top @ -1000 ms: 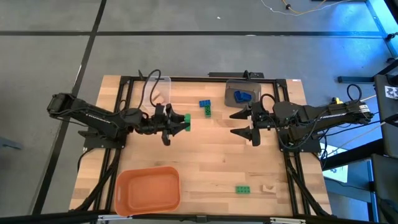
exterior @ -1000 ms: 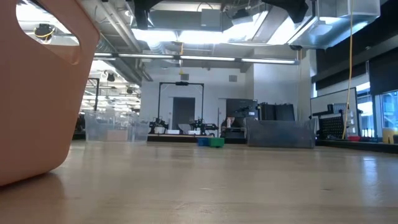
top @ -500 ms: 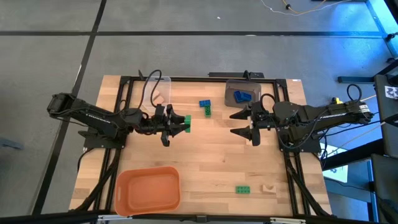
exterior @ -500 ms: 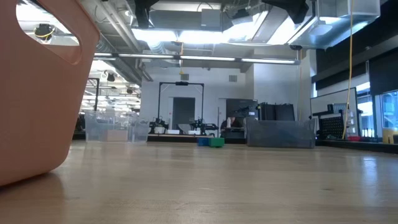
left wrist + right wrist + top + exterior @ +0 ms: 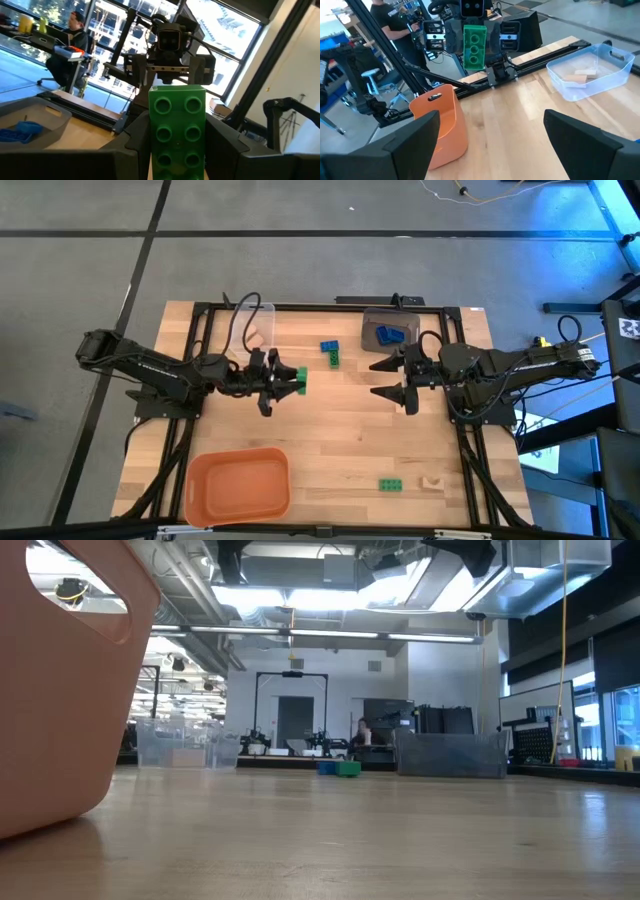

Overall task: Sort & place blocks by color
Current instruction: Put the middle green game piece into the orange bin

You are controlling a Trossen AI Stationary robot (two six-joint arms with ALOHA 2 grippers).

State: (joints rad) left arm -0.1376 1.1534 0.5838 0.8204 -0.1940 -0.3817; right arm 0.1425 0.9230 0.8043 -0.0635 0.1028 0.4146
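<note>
My left gripper (image 5: 288, 379) hovers left of the table's middle, shut on a green block (image 5: 177, 125) that juts out past its fingertips toward the right arm. Opposite it, my right gripper (image 5: 398, 379) stands open and bare, facing that block (image 5: 474, 46). On the table lie a blue block (image 5: 329, 346) and a green block (image 5: 333, 359) at the far middle, and another green block (image 5: 391, 485) beside a tan block (image 5: 432, 481) near the front edge. The far pair also shows in the low view as blocks (image 5: 341, 768). My left gripper pinches the green block by its two long sides (image 5: 153, 150) between its two fingers (image 5: 134, 145), which lie along the block. The fingers come about level from the table's left. The block is lifted clear of the table, its studded face turned sideways, back toward the wrist camera.
A grey bin (image 5: 390, 330) with blue blocks stands at the far right, and a clear bin (image 5: 255, 325) holding tan pieces at the far left. An orange bin (image 5: 238, 485) sits at the near left. Bare wood lies between the two grippers.
</note>
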